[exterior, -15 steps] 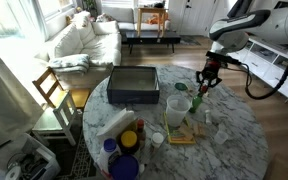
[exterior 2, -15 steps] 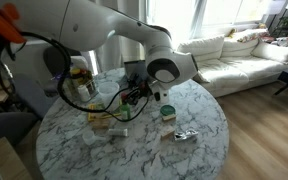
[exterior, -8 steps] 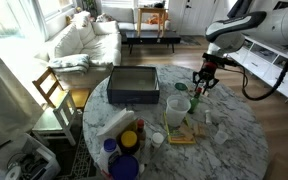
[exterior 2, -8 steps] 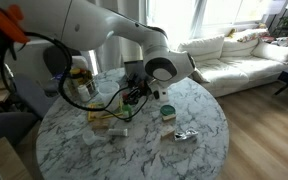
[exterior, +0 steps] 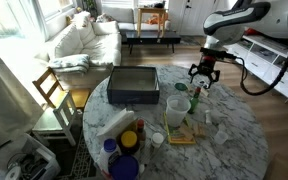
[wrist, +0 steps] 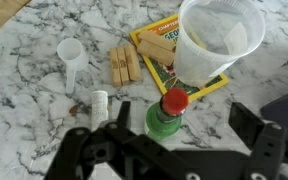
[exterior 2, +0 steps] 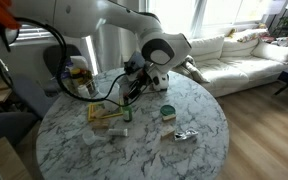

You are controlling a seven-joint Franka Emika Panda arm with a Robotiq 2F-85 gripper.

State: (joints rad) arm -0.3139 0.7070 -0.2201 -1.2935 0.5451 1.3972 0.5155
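Bottle upright on the marble table, between the wide-apart fingers of the gripper.
Left to right in the wrist view: small clear cup, white cylinder, wooden blocks, yellow card, then large clear tub just beside the red cap; contents unclear.

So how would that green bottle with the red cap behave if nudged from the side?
The green bottle stands upright and looks tall for its narrow base, so it would probably tip rather than slide. Once down, its round body would likely roll on the smooth marble table. It looks like plastic, so probably not fragile.
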